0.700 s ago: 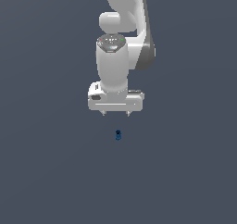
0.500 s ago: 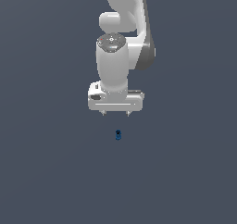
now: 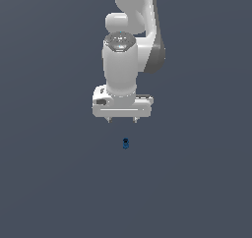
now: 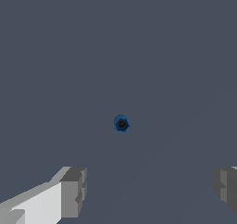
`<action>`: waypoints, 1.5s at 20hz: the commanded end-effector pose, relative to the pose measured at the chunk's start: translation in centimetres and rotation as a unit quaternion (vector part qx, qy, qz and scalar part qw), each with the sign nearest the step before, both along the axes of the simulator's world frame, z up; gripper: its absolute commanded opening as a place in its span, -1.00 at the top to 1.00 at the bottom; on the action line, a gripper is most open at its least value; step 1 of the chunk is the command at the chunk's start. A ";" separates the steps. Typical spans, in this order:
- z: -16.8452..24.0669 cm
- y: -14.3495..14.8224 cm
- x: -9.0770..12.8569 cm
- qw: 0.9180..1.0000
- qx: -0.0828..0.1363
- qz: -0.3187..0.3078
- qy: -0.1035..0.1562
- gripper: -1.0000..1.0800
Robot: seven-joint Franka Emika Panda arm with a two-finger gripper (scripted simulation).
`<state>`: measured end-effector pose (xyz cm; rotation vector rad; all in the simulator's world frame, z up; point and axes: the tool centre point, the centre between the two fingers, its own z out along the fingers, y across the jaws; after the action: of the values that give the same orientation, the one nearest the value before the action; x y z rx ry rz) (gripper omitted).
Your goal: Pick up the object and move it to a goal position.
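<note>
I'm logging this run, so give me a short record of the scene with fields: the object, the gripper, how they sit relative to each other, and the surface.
object: tiny dark-blue knobbly item, resting alone on the floor
gripper: white, fingers spread apart, nothing between them
relation: gripper hangs above the object, apart from it; no contact
wrist view: object seen from above, ahead of the gap between the fingers
surface: plain grey-blue floor
task state: object not yet grasped

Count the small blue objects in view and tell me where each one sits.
1. The blue object sits alone on the grey surface, just below the open end effector in the exterior view, untouched. Nothing appears hidden.
</note>
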<state>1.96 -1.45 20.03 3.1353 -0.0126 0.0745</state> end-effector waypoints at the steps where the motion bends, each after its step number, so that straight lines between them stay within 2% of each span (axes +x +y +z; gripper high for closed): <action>1: -0.3 0.0 0.1 1.000 0.000 0.002 0.001 -0.92; 7: -2.5 0.3 0.6 1.000 -0.001 0.019 0.006 -0.92; 19: -9.7 1.2 1.9 0.997 0.000 0.072 0.022 -0.92; 30: -11.3 1.4 1.9 0.997 0.001 0.078 0.024 -0.92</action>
<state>3.90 -0.10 9.09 3.1327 0.2332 0.0006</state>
